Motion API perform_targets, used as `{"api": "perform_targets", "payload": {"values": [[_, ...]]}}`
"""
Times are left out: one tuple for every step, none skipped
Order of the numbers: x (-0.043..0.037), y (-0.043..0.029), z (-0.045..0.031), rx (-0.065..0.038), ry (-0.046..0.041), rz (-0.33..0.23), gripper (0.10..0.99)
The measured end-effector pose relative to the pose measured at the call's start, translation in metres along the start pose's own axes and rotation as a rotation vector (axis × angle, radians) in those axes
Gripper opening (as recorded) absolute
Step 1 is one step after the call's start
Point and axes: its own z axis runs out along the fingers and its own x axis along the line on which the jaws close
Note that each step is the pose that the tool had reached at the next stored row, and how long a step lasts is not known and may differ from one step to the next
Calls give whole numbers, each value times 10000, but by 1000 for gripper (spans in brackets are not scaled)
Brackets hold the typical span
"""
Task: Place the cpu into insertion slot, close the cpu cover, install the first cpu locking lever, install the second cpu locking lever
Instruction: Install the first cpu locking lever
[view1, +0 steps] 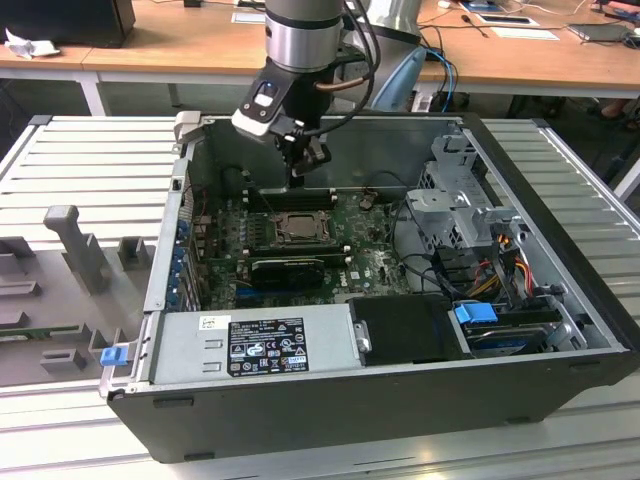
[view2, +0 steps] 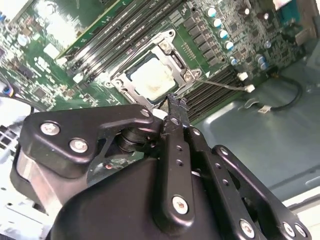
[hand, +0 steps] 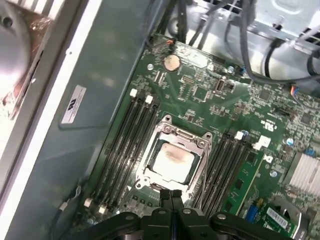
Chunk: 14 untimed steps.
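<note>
The cpu (hand: 172, 160) shows its pale tan-silver face inside the insertion slot (view1: 297, 228) on the green motherboard; its face is also seen in the second wrist view (view2: 152, 80). The cpu cover (hand: 196, 142), a metal frame with a square window, lies flat around the chip. A thin wire locking lever (view2: 220, 82) runs out from one socket corner over the memory slots. My gripper (view1: 298, 178) hovers just above the far edge of the socket. Its fingertips (hand: 171, 194) are pressed together with nothing between them, and in the second wrist view the gripper (view2: 173, 100) ends at the socket's edge.
Memory slots (hand: 125, 145) flank the socket on both sides. A long black ribbed card (view1: 288, 268) lies in front of it, then the grey power supply (view1: 255, 345). A drive cage (view1: 465, 205) and cables (view1: 500, 260) fill the exterior view's right. The case walls (view1: 195, 160) enclose everything.
</note>
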Motion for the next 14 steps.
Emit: {"api": "perform_targets", "payload": {"values": [[0, 0, 0, 16, 4, -283, 106], [0, 0, 1, 34, 8, -596, 106], [0, 0, 1, 53, 13, -933, 106], [0, 0, 2, 71, 18, -1249, 106], [0, 0, 3, 83, 21, -1482, 106], [0, 0, 5, 94, 24, -1678, 106], [0, 0, 6, 113, 29, -2010, 106], [0, 0, 8, 129, 33, -2277, 106], [0, 0, 9, 139, 36, -2472, 106], [-1, 0, 11, 150, 38, -2657, 106], [-1, 0, 13, 170, 43, -3022, 106], [-1, 0, 15, 182, 46, -3234, 106], [-1, 0, 16, 193, 49, -3425, 106], [-1, 0, 16, 210, 53, -3702, 106]]}}
